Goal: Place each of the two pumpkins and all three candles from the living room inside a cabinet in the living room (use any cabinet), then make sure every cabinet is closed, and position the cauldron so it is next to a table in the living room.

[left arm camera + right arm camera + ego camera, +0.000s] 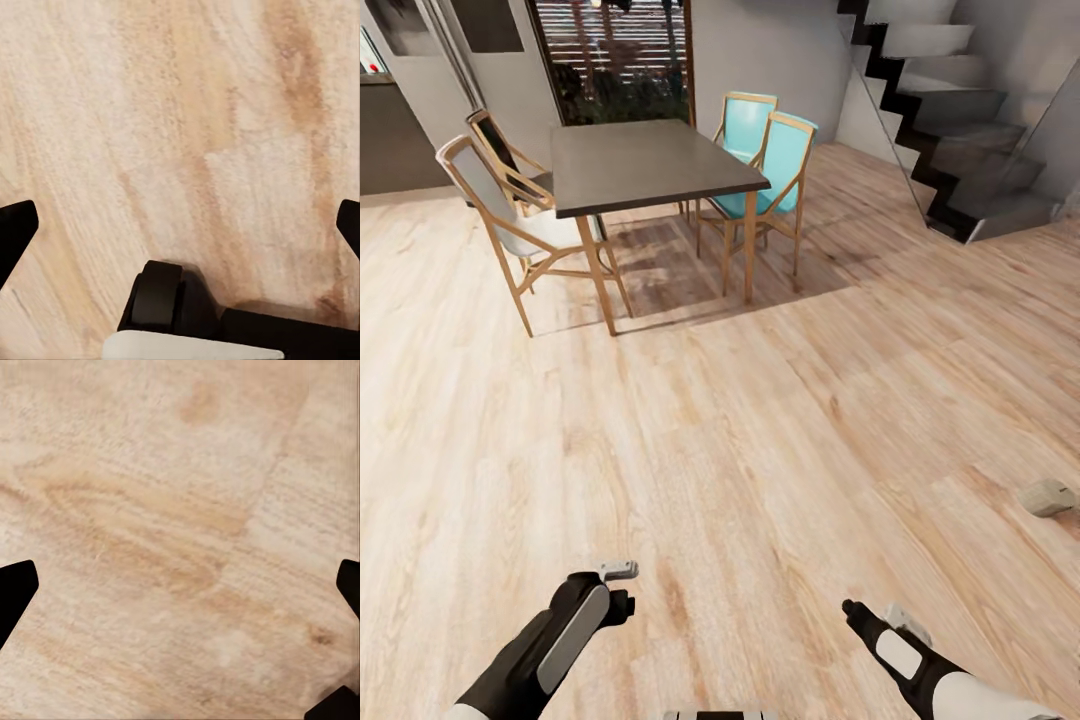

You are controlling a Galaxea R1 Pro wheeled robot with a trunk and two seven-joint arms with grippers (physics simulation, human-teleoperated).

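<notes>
Light wood plank floor (pixel 740 480), both my arms held low over it.

My left gripper (pixel 180 225) and right gripper (pixel 180 585) both have fingers spread wide, nothing between them, bare planks beneath. A small beige object (pixel 1048 497) lies on the floor ahead and right of my right gripper; I can't tell what it is. Far ahead stands a dark-topped dining table (pixel 645 165) with chairs; stairs (pixel 960 120) rise beyond-right.

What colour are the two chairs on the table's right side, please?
Turquoise chairs with light wood frames, clearest in the head view.

Home — dining table (pixel 650 165), chairs (pixel 775 160), staircase (pixel 950 110)
</notes>
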